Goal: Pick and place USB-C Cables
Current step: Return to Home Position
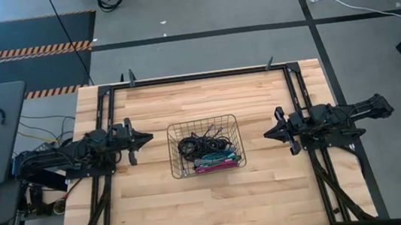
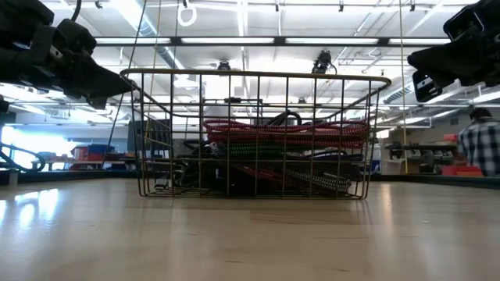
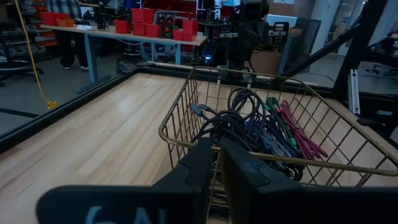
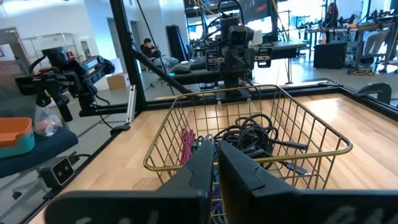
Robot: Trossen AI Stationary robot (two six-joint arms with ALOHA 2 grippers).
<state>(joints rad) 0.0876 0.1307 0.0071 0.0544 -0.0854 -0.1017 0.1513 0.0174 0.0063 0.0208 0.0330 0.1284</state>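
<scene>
A wire basket (image 1: 173,150) stands in the middle of the table and holds the USB-C cables (image 1: 206,151): black coils toward the far side, teal, green and magenta bundles toward the near side. They also show as cables (image 3: 261,130) and cables (image 4: 252,138) in the wrist views, and as a stack of cables (image 2: 281,152) in the low view. My left gripper (image 1: 150,138) hovers left of the basket, shut and empty. My right gripper (image 1: 266,134) hovers right of it, shut and empty.
Bare wooden tabletop (image 1: 219,209) lies all around the basket. Black frame rails (image 1: 196,76) run along the table's edges. Beyond the table, a person (image 2: 478,144) stands in the room, and workbenches with red bins (image 3: 149,28) line the background.
</scene>
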